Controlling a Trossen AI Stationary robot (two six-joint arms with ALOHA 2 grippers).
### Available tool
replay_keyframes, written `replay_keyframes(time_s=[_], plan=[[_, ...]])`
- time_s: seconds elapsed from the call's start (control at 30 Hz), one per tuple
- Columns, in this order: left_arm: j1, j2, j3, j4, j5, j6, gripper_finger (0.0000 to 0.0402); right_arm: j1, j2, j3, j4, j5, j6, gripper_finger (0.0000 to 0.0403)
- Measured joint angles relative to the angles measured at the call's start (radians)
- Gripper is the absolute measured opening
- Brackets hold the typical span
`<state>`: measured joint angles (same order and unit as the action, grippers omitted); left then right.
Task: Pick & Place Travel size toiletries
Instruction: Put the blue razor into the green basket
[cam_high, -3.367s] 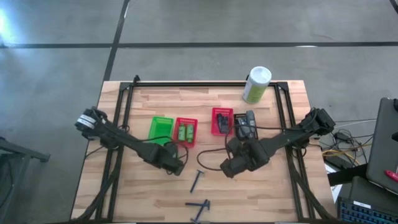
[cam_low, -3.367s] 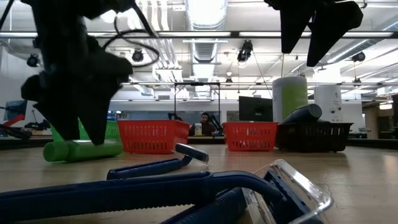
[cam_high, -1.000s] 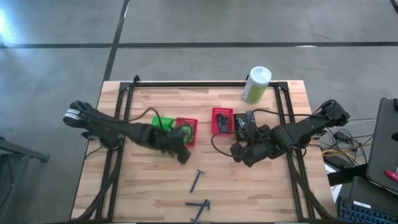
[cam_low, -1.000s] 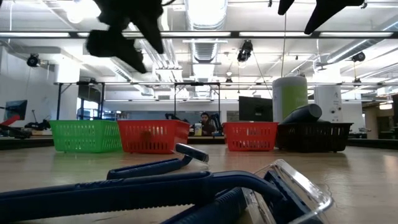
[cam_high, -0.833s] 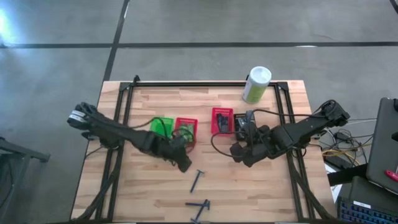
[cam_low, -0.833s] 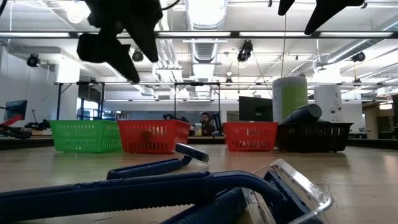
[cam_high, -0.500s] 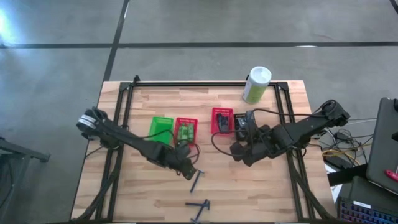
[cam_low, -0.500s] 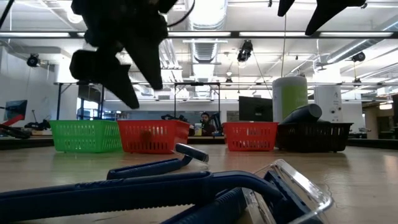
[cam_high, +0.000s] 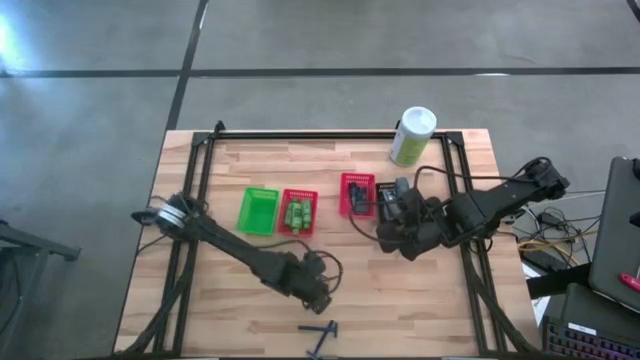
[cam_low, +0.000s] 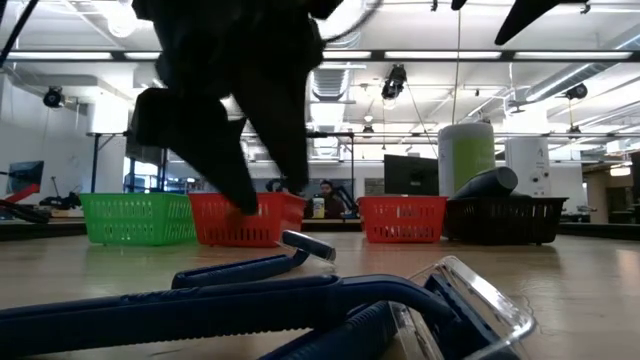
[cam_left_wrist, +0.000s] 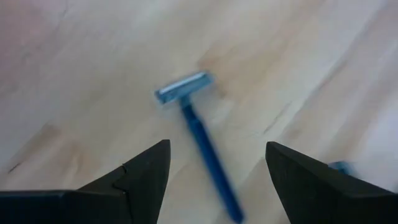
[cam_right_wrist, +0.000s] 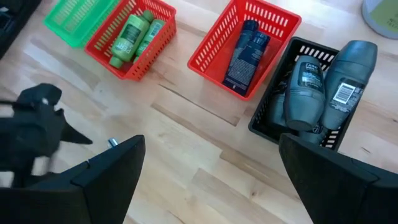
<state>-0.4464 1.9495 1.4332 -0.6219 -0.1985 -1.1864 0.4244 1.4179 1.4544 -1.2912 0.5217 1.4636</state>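
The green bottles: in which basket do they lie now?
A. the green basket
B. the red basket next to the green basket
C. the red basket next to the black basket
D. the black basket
B: the right wrist view shows the green bottles lying in the red basket beside the green basket, which holds no bottles; the other red basket holds dark blue tubes.

From above, the left end effector (cam_high: 318, 293) covers one razor (cam_left_wrist: 198, 131), which looks blurred in its wrist view; a second razor (cam_high: 320, 334) is cut off at the frame edge
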Motion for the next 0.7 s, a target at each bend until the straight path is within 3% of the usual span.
replay_keyframes(time_s=[0.13, 0.3, 0.53, 0.7], plan=[[-0.016, 0.105, 0.119, -0.161, 0.010, 0.029, 0.0268, 0.000, -0.004, 0.000, -0.006, 0.001, 0.003, 0.0368], [-0.022, 0.170, 0.193, -0.179, 0.033, 0.029, 0.0268, 0.001, -0.004, 0.000, -0.007, 0.001, 0.003, 0.0368], [-0.020, 0.172, 0.184, -0.171, 0.038, 0.026, 0.0263, 0.001, -0.004, 0.000, -0.010, 0.001, -0.003, 0.0368], [-0.021, 0.171, 0.157, -0.135, 0.053, 0.014, 0.0225, 0.001, -0.004, 0.000, -0.011, 0.001, -0.008, 0.0368]])
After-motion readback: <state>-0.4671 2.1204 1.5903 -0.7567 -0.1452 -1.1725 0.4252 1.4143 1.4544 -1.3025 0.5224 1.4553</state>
